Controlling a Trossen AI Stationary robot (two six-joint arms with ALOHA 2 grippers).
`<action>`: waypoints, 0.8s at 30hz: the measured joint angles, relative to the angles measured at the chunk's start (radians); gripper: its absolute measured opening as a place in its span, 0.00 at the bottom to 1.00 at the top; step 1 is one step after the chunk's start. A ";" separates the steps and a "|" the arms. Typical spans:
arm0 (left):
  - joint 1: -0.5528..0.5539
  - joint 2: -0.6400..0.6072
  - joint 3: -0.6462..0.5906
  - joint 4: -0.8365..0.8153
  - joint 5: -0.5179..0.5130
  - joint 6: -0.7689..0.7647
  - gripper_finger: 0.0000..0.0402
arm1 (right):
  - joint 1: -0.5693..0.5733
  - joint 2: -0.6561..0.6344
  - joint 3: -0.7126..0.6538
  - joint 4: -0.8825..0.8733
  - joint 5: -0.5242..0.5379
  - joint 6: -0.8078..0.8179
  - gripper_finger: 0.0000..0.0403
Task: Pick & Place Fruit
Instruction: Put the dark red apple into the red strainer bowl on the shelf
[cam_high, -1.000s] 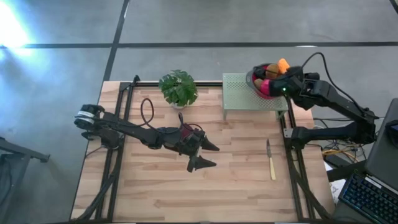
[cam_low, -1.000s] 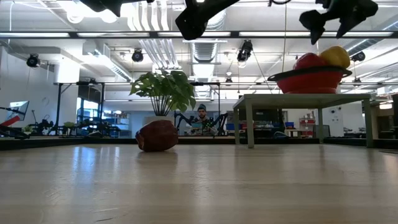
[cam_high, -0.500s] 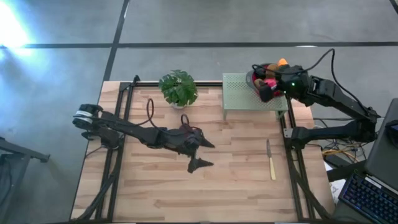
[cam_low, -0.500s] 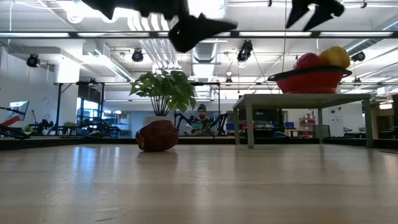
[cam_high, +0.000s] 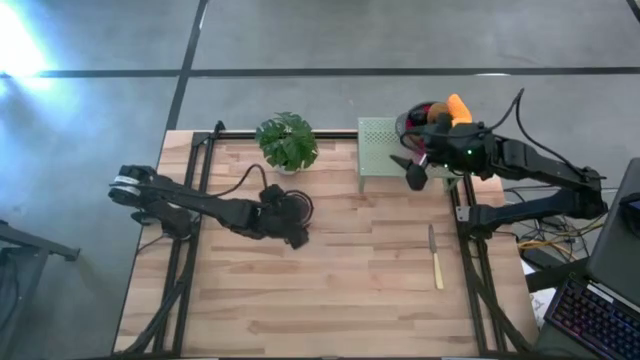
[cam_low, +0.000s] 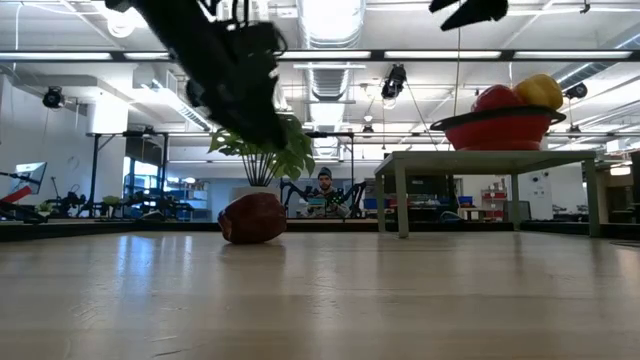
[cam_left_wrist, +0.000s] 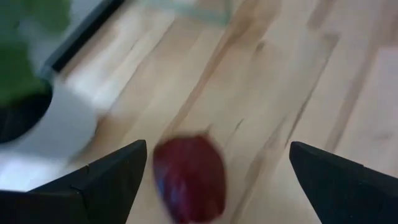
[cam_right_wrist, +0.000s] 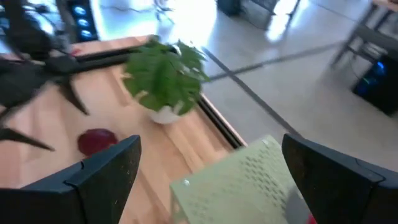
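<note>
- The table (cam_high: 380, 300) is made of pale wooden planks with a smooth top and thin dark lines between the boards.
- A dark red, rounded toy fruit (cam_low: 253, 218) with a bumpy, shiny skin lies on the wood right in front of the leafy green potted plant (cam_high: 287, 141) in its white pot.
- The left gripper (cam_left_wrist: 217, 171) hangs low over that dark red toy fruit, with its two dark pointed fingers (cam_left_wrist: 106, 174) spread wide apart, one on each side of the fruit and not touching it.
- A small pale green metal stand (cam_high: 385, 148) with tiny holes in its flat top sits at the far right of the table.
- A round red bowl (cam_low: 498, 130) rests on that stand, piled with a red toy fruit (cam_low: 497, 97) and a smooth yellow toy fruit (cam_low: 540, 90).
- From above, an orange toy fruit (cam_high: 458, 105) also shows in the bowl.
- The right gripper (cam_high: 412, 168) floats above the green stand, just beside the bowl, with its dark fingers (cam_right_wrist: 102, 171) spread open and nothing between them.
- A slim knife with a pale handle (cam_high: 435, 259) lies flat on the wood, well apart from both grippers.
</note>
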 joint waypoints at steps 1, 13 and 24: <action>0.001 0.000 0.000 -0.038 -0.002 -0.041 0.99 | 0.011 0.000 -0.004 0.020 -0.004 -0.011 0.95; 0.066 0.004 0.000 -0.165 0.093 -0.188 0.99 | 0.060 -0.001 -0.112 0.239 -0.007 -0.089 0.95; 0.090 0.028 -0.001 -0.168 0.174 -0.204 0.99 | 0.061 -0.001 -0.131 0.284 -0.064 -0.107 0.95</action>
